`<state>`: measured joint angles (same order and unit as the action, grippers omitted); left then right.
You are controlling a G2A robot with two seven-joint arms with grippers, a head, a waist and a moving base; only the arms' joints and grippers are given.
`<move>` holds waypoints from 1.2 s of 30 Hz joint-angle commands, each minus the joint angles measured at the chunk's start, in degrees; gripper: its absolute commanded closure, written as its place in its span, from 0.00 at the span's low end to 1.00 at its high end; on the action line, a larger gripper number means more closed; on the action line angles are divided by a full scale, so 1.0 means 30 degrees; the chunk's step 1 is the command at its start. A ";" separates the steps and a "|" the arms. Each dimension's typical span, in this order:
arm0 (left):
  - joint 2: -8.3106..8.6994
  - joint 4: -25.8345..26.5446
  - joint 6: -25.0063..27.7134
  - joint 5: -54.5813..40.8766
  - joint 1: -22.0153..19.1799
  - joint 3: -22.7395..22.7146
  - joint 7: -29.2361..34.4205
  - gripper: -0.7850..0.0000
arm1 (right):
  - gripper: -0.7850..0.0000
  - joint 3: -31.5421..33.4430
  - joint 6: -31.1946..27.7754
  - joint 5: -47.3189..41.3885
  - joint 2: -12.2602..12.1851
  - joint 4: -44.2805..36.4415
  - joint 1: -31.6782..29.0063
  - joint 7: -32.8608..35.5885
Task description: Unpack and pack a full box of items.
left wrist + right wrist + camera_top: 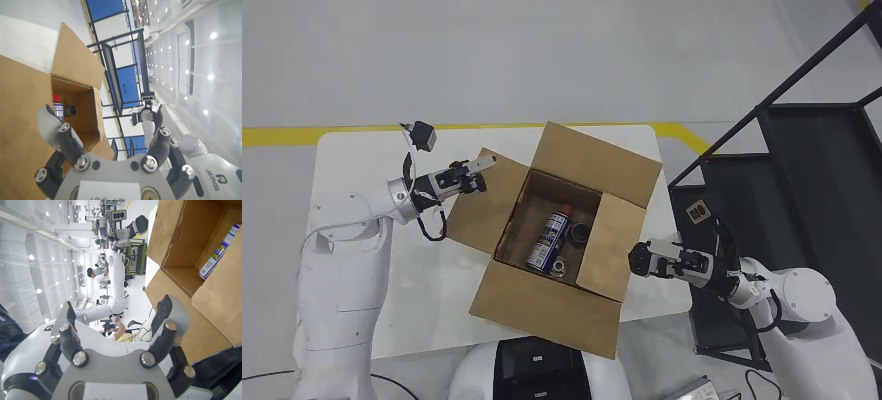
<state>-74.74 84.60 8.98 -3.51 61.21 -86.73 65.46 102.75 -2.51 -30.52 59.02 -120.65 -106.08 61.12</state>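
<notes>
Flanking the open box [597, 165], the left jaws and right jaws stand apart, empty.

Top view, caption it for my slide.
Open cardboard box on a white table, spray can inside; left gripper and right gripper open at its flaps.

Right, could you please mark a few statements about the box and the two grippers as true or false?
1. The cardboard box has its flaps open. True.
2. The spray can stands upright on the table. False: it lies inside the box.
3. The left gripper is shut on a flap. False: it is open and holds nothing.
4. The right gripper is open, close by the box. True.
5. The spray can has a red cap. True.
</notes>
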 commanded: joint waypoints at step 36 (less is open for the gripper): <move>0.0716 -0.9342 0.6880 0.2922 -0.4223 0.1786 0.0280 0.00 | 0.00 0.0000 0.0000 0.0000 0.0000 0.0000 0.0000 0.0000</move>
<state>-72.62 58.28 28.54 5.12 49.43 -81.87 66.22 102.75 -2.51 -30.52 59.02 -120.65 -106.08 61.12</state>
